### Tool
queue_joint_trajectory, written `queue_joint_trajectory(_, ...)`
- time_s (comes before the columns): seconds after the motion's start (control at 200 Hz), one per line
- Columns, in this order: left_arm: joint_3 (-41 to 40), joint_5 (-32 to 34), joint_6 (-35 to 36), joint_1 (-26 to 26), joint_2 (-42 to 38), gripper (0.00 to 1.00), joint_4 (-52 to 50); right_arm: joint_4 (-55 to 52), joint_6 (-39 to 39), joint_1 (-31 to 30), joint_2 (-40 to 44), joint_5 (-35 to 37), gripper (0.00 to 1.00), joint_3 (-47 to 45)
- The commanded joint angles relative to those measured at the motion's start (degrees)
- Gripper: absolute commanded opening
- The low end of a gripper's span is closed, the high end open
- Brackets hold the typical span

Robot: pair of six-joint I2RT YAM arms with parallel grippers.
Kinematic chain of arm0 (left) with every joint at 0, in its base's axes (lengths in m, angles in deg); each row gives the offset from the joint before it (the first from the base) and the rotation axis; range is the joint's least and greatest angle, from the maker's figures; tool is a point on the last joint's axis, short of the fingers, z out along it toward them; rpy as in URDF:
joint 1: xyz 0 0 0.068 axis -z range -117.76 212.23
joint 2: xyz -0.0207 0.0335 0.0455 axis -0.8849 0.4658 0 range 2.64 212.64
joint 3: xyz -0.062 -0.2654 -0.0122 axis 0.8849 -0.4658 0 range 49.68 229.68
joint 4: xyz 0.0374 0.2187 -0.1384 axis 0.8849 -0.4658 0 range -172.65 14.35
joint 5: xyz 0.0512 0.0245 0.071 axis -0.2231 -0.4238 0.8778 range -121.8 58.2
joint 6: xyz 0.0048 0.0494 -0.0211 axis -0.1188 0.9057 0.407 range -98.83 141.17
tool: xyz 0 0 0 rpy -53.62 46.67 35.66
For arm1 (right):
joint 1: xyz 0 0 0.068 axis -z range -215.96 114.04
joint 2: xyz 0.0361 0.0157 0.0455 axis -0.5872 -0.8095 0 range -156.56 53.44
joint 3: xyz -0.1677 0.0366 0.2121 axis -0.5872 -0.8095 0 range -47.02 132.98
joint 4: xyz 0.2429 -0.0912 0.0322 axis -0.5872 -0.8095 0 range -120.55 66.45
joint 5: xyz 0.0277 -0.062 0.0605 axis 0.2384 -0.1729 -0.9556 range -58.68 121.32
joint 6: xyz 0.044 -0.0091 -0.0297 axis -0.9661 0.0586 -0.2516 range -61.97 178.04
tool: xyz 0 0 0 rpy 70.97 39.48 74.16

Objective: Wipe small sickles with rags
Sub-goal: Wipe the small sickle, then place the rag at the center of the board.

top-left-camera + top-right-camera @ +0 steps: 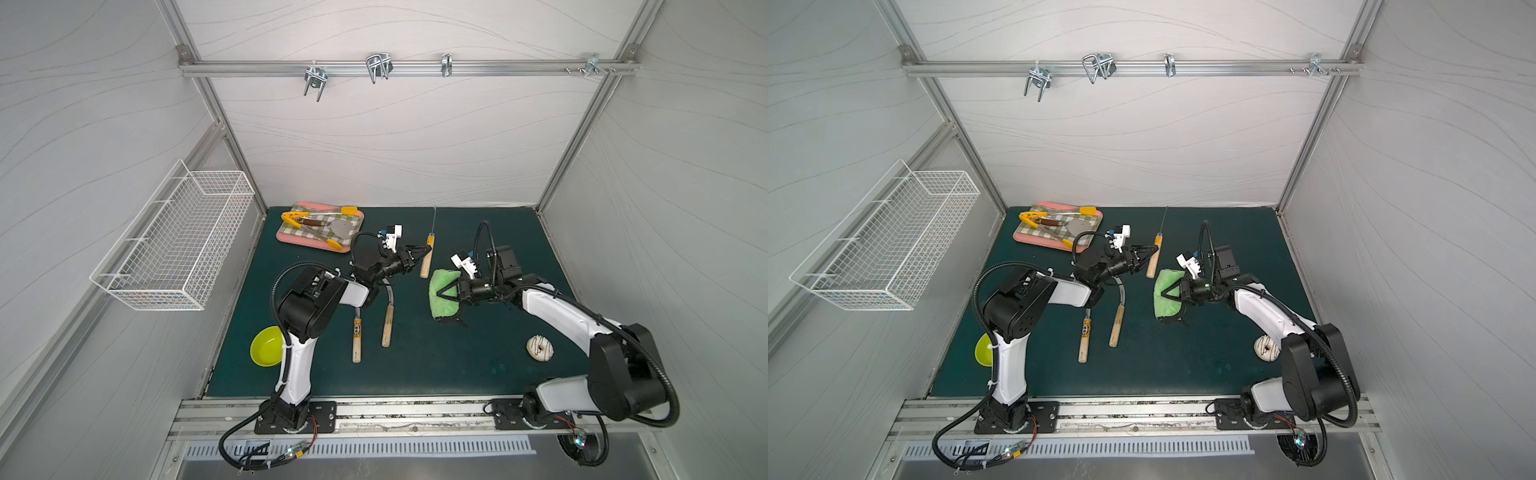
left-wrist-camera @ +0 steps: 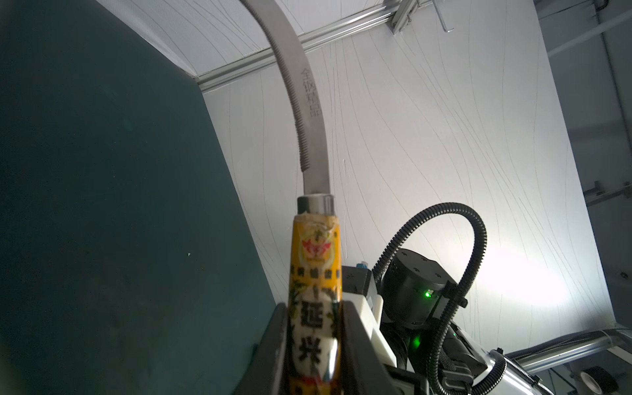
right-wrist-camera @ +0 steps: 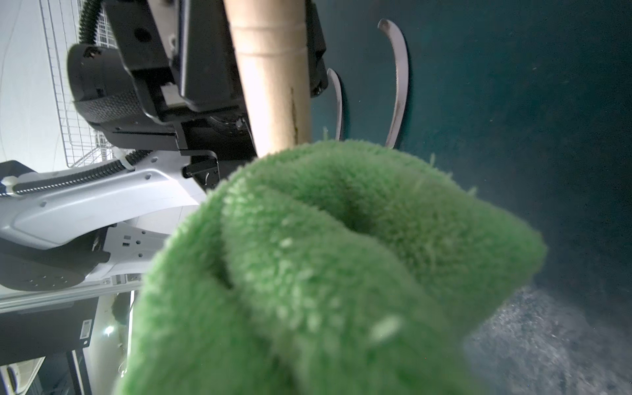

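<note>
Left gripper (image 1: 427, 250) clamped on the orange-labelled handle of the held sickle (image 1: 426, 262); its blade points toward the back wall, edge-on in both top views, and the serrated curve is clear in the left wrist view (image 2: 309, 113). Right gripper (image 1: 435, 292) pinched on a bunched fold of the green rag (image 1: 445, 309), near mat (image 1: 415, 370) centre. The handle's butt end sits just beside the rag's far edge. Labelled sickle (image 1: 356, 338) and plain sickle (image 1: 387, 326) lie side by side on the mat, blades partly under the left arm. Doughnut (image 1: 540, 348) lies near the right arm.
</note>
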Motion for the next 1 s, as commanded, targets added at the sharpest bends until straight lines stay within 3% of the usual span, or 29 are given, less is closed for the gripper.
queue_joint_trajectory(0.0, 0.5, -1.8, 0.6, -0.5, -0.8, 0.00, 2.6, -7.2, 2.8, 2.8, 0.3, 3.5, 0.13, 2.6)
queue_joint_trajectory(0.26, -3.1, -2.2, 3.0, -0.5, -4.5, 0.00, 0.2, -21.4, 9.9, 5.5, -8.3, 23.2, 0.18, 11.3)
queue_joint_trajectory(0.6, -7.3, -2.7, 3.7, -0.6, -6.6, 0.00, 0.8, -20.0, 10.4, 5.9, -17.1, 27.4, 0.27, 11.3)
queue_joint_trajectory(0.996, -9.5, -2.6, 4.4, -0.6, -7.0, 0.00, 0.8, -20.8, 11.2, 5.8, -19.6, 30.6, 0.42, 11.5)
